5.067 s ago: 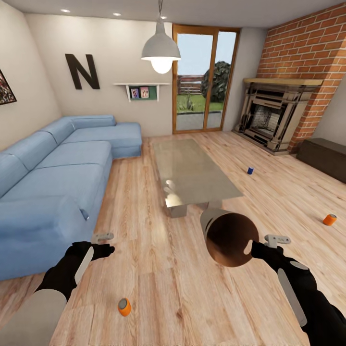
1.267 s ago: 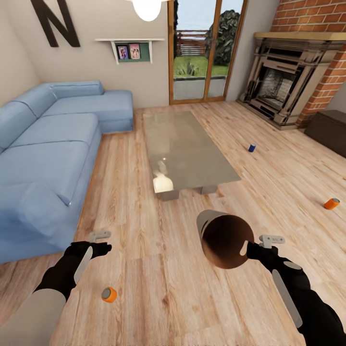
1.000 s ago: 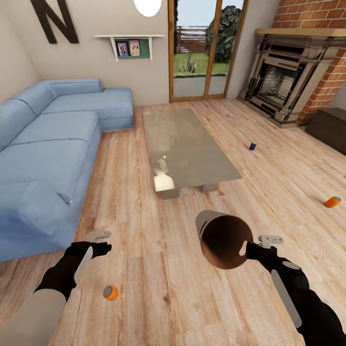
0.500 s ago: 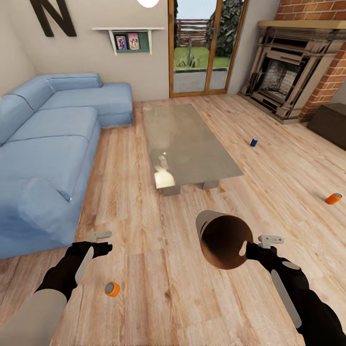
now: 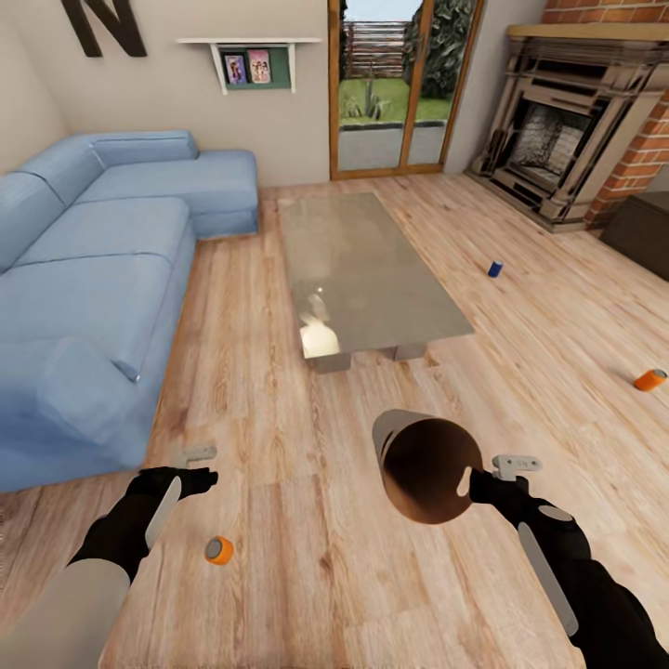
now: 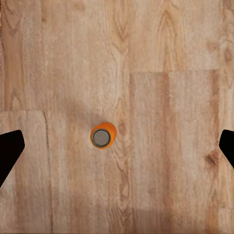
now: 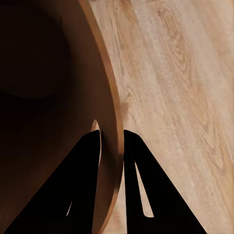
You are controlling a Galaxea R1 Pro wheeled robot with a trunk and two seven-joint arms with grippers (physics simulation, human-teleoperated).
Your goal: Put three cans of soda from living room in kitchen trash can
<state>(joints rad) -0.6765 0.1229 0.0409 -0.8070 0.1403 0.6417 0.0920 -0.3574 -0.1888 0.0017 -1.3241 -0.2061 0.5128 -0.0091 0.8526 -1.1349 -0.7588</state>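
The nearest orange can (image 5: pixel 219 550) stands upright on the wood floor (image 5: pixel 307 576), just in front of the robot. In the left wrist view the same can (image 6: pixel 103 136) sits almost centred between the two dark fingertips at the frame's edges, silvery top facing the camera. So the left hand (image 5: pixel 197 467) hangs above it with its fingers spread wide and empty, and the step in hand looks like a straight descent onto this can.

To do it well, I would lower the hand vertically, keeping the can midway between the fingers, and close only once the pads are well down the can's side, not at its rim. An upright can tips easily if one finger touches first.

The right hand (image 5: pixel 483 474) pinches the wall of the trash can (image 5: pixel 423 469). In the right wrist view one finger lies inside the copper-brown wall (image 7: pixel 109 117) by the handle hole and the other outside, closed on it. The bin is carried in the air, tilted, with its mouth turned toward the camera. It is best held steady and brought nearer upright, so the can can be dropped in.

Farther off, the glass-topped bench (image 5: pixel 367 274) stands beside the blue sofa (image 5: pixel 93 288). Another orange can (image 5: pixel 649 379) stands upright well to the right. The dark blue can (image 5: pixel 495 268) stands beyond the bench, toward the fireplace (image 5: pixel 567 149).
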